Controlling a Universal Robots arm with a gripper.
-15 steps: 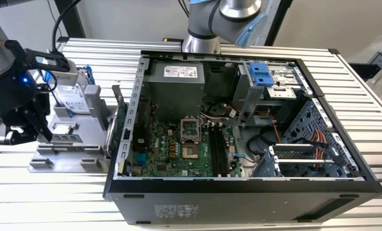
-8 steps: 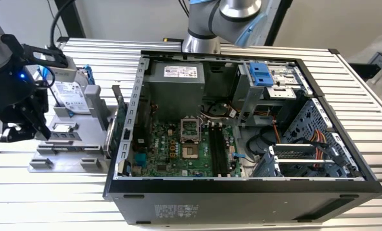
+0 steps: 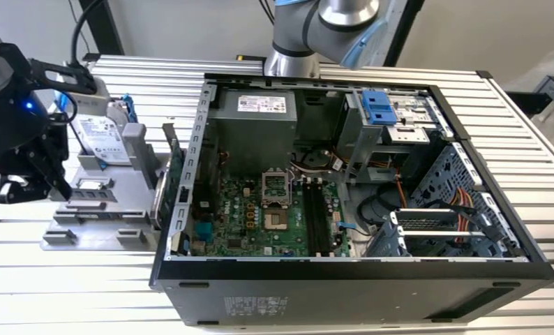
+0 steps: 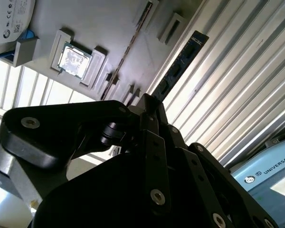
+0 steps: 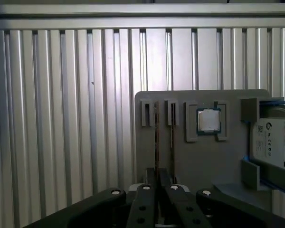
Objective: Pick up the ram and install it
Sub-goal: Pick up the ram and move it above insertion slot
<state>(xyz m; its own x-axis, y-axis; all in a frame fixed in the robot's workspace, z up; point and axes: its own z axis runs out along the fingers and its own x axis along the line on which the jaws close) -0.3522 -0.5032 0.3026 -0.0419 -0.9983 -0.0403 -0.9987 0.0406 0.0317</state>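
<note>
The gripper [image 5: 157, 176] has its fingers [image 4: 153, 121] drawn close together, pinching one end of the ram [image 4: 179, 65]. In the second wrist view, the ram juts straight out beyond the fingertips as a slim, flat, dark stick. It is long and narrow, with a row of darker rectangular chips along its broad face and a squared-off far end. In the first wrist view it shows edge-on, a thin dark line running from the fingertips out over the grey fixture tray [image 5: 228, 156]. It lies in line with one of the tray's two narrow slots (whether it has cleared that slot or sits in it I cannot tell). A small square silver processor chip [image 5: 208, 120] rests in its own recess on the tray, near the slots. A hard drive [image 5: 275, 142] lies beyond the chip. In the exterior view, gripper and tray are at the exterior view's left on the ribbed metal table [image 3: 72, 293]. They are well apart from the black motherboard slots [image 3: 319, 216] inside the open computer case [image 3: 352, 283].
</note>
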